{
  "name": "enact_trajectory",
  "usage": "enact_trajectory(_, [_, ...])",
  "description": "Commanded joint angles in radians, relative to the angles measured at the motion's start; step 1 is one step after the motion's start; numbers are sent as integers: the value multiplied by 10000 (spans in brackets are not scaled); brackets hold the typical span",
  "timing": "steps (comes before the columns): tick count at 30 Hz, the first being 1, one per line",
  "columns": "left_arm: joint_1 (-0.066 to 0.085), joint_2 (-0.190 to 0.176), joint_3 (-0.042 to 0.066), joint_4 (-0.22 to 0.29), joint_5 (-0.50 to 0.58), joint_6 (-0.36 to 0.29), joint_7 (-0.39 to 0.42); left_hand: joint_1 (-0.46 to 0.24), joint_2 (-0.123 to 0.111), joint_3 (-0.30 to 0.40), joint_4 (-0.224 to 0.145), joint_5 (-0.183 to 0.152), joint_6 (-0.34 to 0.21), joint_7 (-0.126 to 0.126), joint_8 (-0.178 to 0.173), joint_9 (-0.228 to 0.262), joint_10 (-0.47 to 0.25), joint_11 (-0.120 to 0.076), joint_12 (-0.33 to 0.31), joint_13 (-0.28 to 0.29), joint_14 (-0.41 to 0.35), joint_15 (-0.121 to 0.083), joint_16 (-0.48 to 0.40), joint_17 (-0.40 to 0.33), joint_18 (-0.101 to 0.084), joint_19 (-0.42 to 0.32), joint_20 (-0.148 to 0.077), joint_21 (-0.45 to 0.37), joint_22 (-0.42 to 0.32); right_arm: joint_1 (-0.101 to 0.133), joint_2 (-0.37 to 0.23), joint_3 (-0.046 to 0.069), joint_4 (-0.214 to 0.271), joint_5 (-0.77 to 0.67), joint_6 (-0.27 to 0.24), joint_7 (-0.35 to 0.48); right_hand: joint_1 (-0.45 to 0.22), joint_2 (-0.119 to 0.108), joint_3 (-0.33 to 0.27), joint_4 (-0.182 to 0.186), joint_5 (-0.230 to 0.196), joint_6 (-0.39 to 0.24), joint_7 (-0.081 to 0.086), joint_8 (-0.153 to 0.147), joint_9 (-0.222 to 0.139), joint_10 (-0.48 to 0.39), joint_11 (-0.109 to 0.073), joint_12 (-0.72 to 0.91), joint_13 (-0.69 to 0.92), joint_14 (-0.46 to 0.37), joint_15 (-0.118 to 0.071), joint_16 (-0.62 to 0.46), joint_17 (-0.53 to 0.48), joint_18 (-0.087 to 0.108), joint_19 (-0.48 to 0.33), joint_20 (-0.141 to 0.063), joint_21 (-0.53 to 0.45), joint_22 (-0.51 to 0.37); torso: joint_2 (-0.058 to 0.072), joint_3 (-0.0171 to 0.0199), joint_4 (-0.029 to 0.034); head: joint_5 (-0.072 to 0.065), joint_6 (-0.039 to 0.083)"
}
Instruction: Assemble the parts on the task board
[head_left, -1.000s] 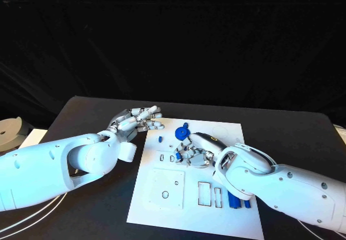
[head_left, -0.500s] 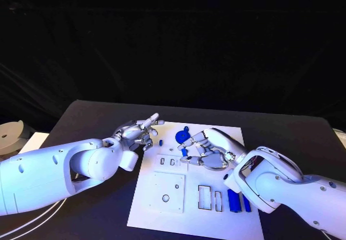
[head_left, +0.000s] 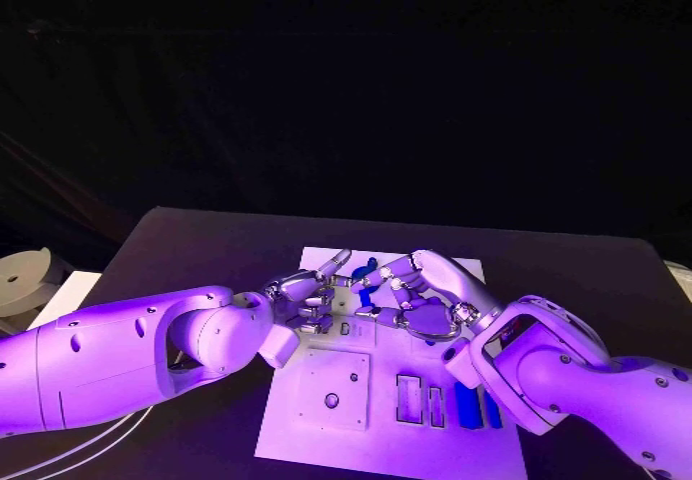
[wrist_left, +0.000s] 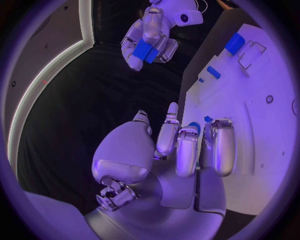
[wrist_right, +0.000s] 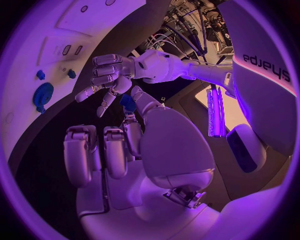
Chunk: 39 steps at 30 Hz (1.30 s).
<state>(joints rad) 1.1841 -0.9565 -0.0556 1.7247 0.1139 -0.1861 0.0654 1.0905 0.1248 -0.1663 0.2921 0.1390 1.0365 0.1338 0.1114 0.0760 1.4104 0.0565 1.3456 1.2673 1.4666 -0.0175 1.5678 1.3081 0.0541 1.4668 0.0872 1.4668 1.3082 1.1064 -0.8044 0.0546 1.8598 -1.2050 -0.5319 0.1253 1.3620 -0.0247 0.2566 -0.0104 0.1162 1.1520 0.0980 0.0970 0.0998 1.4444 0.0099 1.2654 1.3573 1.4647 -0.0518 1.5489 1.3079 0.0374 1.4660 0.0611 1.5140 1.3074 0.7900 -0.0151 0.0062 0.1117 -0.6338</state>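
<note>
Task board (head_left: 378, 440), a white plate, lay at the centre of the black table (head_left: 188, 240), and both hands met above its far half.

Left hand (head_left: 306, 295): it hung over the board's 11 o'clock area with one finger stretched towards 1 o'clock. The other fingers were loosely bent and spread, with nothing between them. The left wrist view showed its fingers (wrist_left: 178, 150) lying side by side above the board's white face (wrist_left: 250, 115).

Right hand (head_left: 421, 302): it hung over the 1 o'clock area, facing the left hand from close by. It pinched a small blue part (wrist_right: 127, 102) at its fingertips, off the board and in the gap between the two hands. The left wrist view showed the same part (wrist_left: 147, 50) clasped in that hand (wrist_left: 153, 30). Whether the left hand touched this part could not be told.

Parts on the board: a round blue part (wrist_right: 44, 94) stood near the 12 o'clock edge, with two small blue pieces (wrist_right: 40, 75) just beside it. Two blue bars (head_left: 470, 405) lay side by side at 5 o'clock, just beside a pair of upright slots (head_left: 408, 395). A raised square panel (head_left: 335, 385) took up the 7 o'clock area
</note>
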Motion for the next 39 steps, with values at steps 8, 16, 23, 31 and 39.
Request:
enact_trajectory(8, [-8,100,0,180,-184,1574,-794,-421,344,-320,18,-6,93,-6,125,19,216,-37,326,425,1042,41,30,2627,-156,269,73,199,775,12,144,33,-206,35,-281,313,34,128,28,-41,54,94,-56,43,15,58,-2,17,34,996,-41,53,2344,-114,435,-74,60,1492,11,-12,1,-123,6])
enact_trajectory(16, [-9,62,15,260,-186,1631,-636,-612,538,-453,21,-9,174,-33,163,32,234,-61,362,486,1042,23,30,2627,-159,267,61,225,809,20,201,37,-333,33,-104,213,34,125,29,-45,57,94,-55,41,15,66,-2,33,46,998,-42,57,2351,-115,437,-74,62,1495,11,4,-10,-134,-23])
enact_trajectory(23, [-9,69,29,299,-53,1503,-227,-740,737,-551,4,-5,272,-70,220,83,248,-89,385,534,1042,3,30,2627,-171,283,46,264,879,18,253,37,-354,-70,-20,184,32,121,29,-49,57,95,-55,41,15,71,-2,43,53,999,-42,60,2357,-119,446,-75,69,1511,1,7,-12,-145,-26])
enact_trajectory(31, [-9,85,29,324,81,1509,-79,-619,912,-529,-13,21,369,-113,278,145,285,-127,421,596,1042,-27,30,2627,-187,314,21,310,969,15,277,37,-434,-144,40,135,35,123,34,-54,59,101,-58,42,17,79,-3,58,64,1003,-43,69,2372,-121,451,-75,73,1520,4,11,14,-159,-27])
enact_trajectory(39, [-9,74,27,368,202,1568,-7,-554,1043,-521,-11,24,461,-153,334,202,318,-162,447,641,1042,-54,30,2627,-198,334,-2,338,1025,7,297,36,-614,-277,271,1,41,123,41,-64,64,109,-61,43,19,81,-5,55,62,1003,-44,71,2375,-121,453,-76,75,1523,10,6,-6,-118,-48])
